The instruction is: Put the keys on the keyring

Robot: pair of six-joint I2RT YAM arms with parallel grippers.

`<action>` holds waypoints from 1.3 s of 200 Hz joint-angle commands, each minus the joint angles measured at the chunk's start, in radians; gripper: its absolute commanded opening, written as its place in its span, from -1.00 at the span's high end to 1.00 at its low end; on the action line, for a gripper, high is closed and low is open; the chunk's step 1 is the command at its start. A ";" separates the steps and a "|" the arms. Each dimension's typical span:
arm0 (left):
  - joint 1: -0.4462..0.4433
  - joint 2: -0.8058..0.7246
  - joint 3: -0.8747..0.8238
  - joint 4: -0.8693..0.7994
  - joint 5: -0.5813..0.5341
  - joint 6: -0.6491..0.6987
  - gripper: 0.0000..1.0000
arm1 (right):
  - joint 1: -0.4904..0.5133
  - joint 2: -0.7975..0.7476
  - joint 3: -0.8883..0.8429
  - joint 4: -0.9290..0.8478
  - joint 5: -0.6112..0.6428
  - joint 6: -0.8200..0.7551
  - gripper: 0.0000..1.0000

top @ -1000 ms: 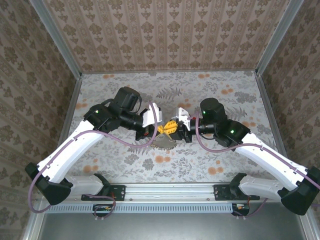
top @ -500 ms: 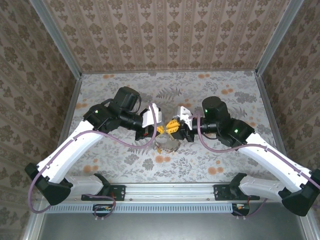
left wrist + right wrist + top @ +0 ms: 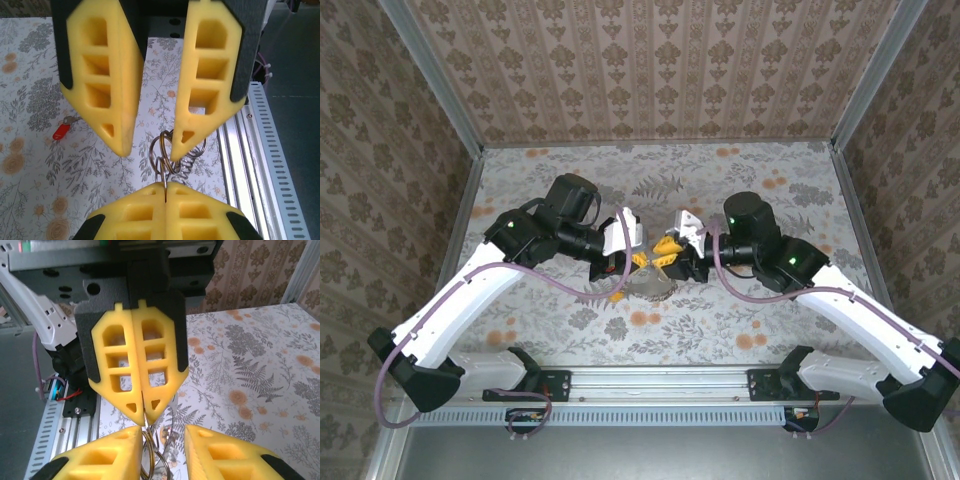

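The task is looking partly done. The left jaws are pressing fully together on the thin wire of the keyring (image 3: pixel 160 161) and holding it up off the tabletop (image 3: pixel 750 190), mid-table and close to the near rail (image 3: pixel 660 385). The right jaws are standing apart, with the top of the keyring lying in the gap between them. In the left wrist view one yellow tip is touching or just grazing the loop, and it cannot be told whether that tip is prying the coil open.

One red-headed key (image 3: pixel 61 131) is lying flat on the tabletop, well apart from the keyring on the side away from the rail, and it is plainly not threaded. Nothing red is hanging from the stretch of wire that shows, so by that judgement the red-headed key is waiting to be fetched and threaded.

Room is tightest where the two arms are meeting nose to nose, their yellow tips almost touching, so any twist of one is risking a knock on the other. The rail is sitting close on the near side. Bare tabletop is opening out toward the far wall (image 3: pixel 650 70) and to both sides, giving the right arm space to back off and reach for the key.
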 commanded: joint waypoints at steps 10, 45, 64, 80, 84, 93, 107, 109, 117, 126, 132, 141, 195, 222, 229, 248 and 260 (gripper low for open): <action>-0.009 -0.027 -0.002 -0.026 0.008 0.032 1.00 | -0.041 -0.019 0.046 0.022 -0.013 0.065 0.38; -0.022 -0.038 -0.005 -0.028 -0.004 0.032 1.00 | -0.066 0.036 0.081 -0.034 0.015 0.045 0.38; -0.026 -0.047 -0.009 -0.021 -0.006 0.028 1.00 | -0.050 0.037 0.060 -0.027 0.010 -0.003 0.38; -0.025 -0.056 -0.016 -0.008 -0.002 0.022 1.00 | -0.039 0.012 0.018 0.013 -0.002 -0.017 0.35; -0.024 -0.057 -0.017 -0.005 0.000 0.022 1.00 | -0.038 0.008 0.014 0.017 -0.008 -0.016 0.34; -0.025 -0.058 -0.019 0.001 0.005 0.020 1.00 | -0.037 0.007 0.010 0.013 -0.022 -0.015 0.32; -0.025 -0.055 -0.019 0.006 0.006 0.019 1.00 | -0.030 0.014 0.014 -0.004 -0.043 -0.019 0.30; -0.025 -0.054 -0.019 0.007 0.006 0.019 1.00 | -0.029 0.014 0.013 -0.005 -0.045 -0.020 0.30; -0.025 -0.053 -0.019 0.008 0.008 0.017 1.00 | -0.022 0.019 0.013 -0.009 -0.052 -0.022 0.30; -0.024 -0.051 -0.019 0.010 0.006 0.017 1.00 | -0.014 0.021 0.010 -0.011 -0.056 -0.024 0.29; -0.024 -0.049 -0.018 0.011 0.006 0.015 1.00 | -0.010 0.021 0.009 -0.010 -0.057 -0.025 0.29; -0.024 -0.048 -0.017 0.012 0.006 0.014 1.00 | -0.006 0.021 0.005 -0.008 -0.060 -0.026 0.28; -0.023 -0.053 -0.018 0.016 0.002 0.010 1.00 | 0.014 0.028 0.001 -0.015 -0.074 -0.029 0.26; -0.018 -0.060 -0.026 0.026 0.008 0.005 1.00 | 0.018 0.032 0.000 -0.026 -0.081 -0.031 0.26; -0.016 -0.063 -0.028 0.029 0.010 0.005 1.00 | 0.018 0.033 -0.001 -0.030 -0.084 -0.032 0.26; -0.011 -0.068 -0.031 0.034 0.011 0.002 1.00 | 0.024 0.037 0.002 -0.038 -0.085 -0.037 0.25; -0.012 -0.069 -0.030 0.037 0.011 0.000 1.00 | 0.029 0.041 0.004 -0.041 -0.087 -0.037 0.25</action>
